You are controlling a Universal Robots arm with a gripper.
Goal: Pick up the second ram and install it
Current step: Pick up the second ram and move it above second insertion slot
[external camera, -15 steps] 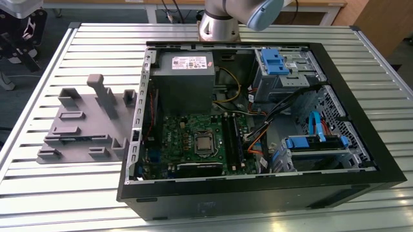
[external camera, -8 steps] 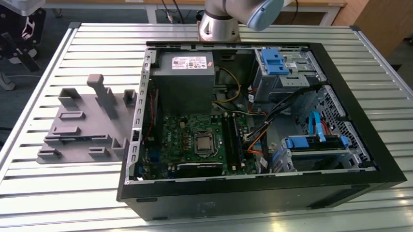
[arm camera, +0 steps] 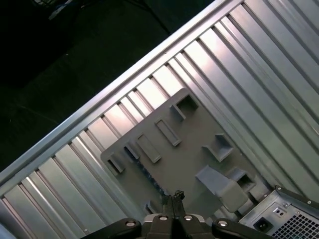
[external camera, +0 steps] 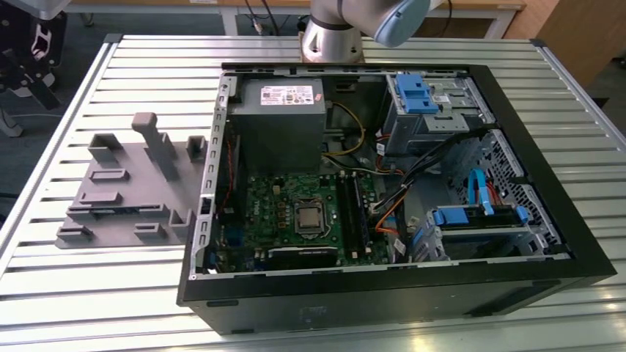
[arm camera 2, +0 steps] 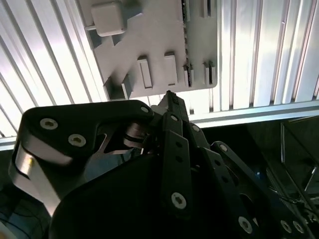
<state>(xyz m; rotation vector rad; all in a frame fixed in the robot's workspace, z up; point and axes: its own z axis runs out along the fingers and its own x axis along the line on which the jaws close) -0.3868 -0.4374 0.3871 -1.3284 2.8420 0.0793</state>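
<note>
A thin dark strip with bluish specks, which I take for the second ram (arm camera: 148, 174), stands edge-on in holders of the grey fixture (arm camera: 192, 144). In the second wrist view the ram (arm camera 2: 185, 12) runs along the fixture (arm camera 2: 149, 40) beside two small holders. My gripper (arm camera: 172, 195) hangs well above the fixture, close to the strip in the picture. Its black fingers meet at a point, shut with nothing between them. In the second wrist view the gripper (arm camera 2: 169, 96) sits over the fixture's edge farthest from the case.
The grey fixture (external camera: 117, 187) lies on the slatted metal table (external camera: 78, 286) at the exterior view's left. An open computer case (external camera: 391, 286) beside it shows the motherboard's long black slots (external camera: 354, 213), cables and blue drive brackets (external camera: 415, 92). The arm's base (external camera: 330, 40) stands behind the case.
</note>
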